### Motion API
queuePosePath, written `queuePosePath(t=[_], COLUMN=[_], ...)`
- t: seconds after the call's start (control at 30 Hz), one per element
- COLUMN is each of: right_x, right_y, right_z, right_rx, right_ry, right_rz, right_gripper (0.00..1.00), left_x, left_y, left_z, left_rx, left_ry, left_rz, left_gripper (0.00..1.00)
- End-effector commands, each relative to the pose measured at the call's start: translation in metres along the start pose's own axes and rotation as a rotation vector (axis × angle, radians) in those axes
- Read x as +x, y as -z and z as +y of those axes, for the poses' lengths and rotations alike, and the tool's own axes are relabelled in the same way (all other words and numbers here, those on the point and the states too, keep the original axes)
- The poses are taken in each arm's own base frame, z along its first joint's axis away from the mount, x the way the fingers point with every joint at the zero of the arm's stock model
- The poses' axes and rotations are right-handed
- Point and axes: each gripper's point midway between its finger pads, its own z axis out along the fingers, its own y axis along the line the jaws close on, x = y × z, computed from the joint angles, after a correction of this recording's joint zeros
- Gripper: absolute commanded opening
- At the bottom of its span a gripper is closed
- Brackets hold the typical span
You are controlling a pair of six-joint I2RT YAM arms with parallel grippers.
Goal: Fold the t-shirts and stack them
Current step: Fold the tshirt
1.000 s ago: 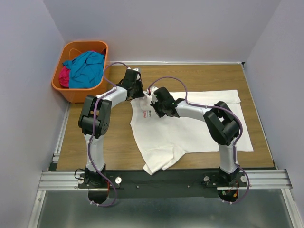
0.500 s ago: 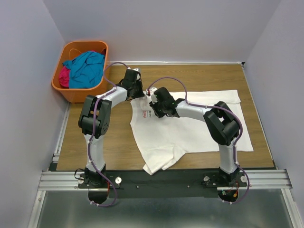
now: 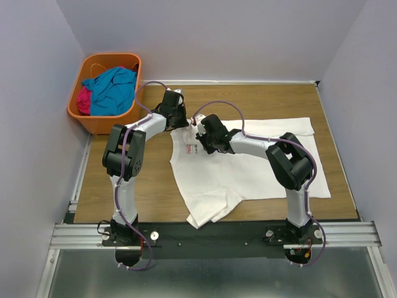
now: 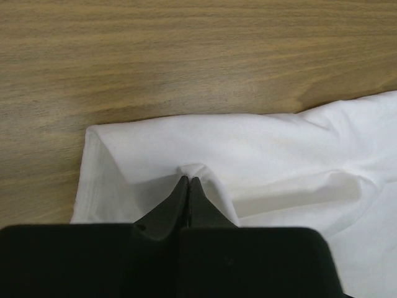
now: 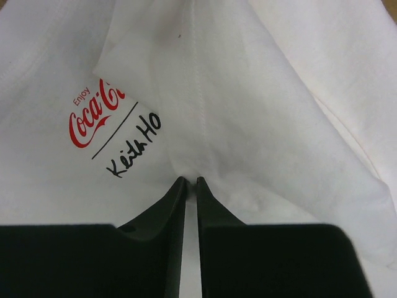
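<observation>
White t-shirt [image 3: 248,167] spread out, rumpled along its near edge, on the wooden desk [image 3: 279,99]; its red script print [image 5: 93,115] sits towards the shirt's left side, while the teal t-shirt [image 3: 115,87] and the magenta t-shirt [image 3: 84,99] lie bundled together in the orange basket [image 3: 111,56] by the desk's far left corner. Left pincer [image 4: 188,180]: closed on a small raised fold of the white cloth near a hemmed edge. Right pincer [image 5: 191,181]: fingers a narrow slit apart, tips at a ridge of the same shirt just beside the print; whether cloth is caught between them cannot be told from this view.
</observation>
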Motion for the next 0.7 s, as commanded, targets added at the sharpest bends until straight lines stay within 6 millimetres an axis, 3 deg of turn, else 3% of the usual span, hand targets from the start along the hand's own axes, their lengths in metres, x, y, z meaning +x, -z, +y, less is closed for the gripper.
queuePosePath(t=[0.0,0.17,0.47,0.67], right_x=[0.022,0.016,-0.012,-0.004], right_y=[-0.003,-0.001,0.033,0.056], right_z=[-0.007,-0.008,-0.008,-0.008], right_rx=[0.045,0.054,0.051,0.049], right_ry=[0.020,0.012,-0.005,-0.003], right_rz=[0.062,0.049,-0.012,0.028], right_gripper=[0.14,0.00,0.01,0.00], left_x=[-0.009,-0.009,-0.014,0.010], left_y=[-0.002,-0.001,0.026,0.056], left_z=[-0.005,-0.006,-0.019,-0.028], left_rx=[0.008,0.011,0.058,0.095], left_ry=[-0.014,-0.014,-0.011,0.018], left_rz=[-0.026,-0.026,-0.027,0.026], left_gripper=[0.00,0.00,0.00,0.00])
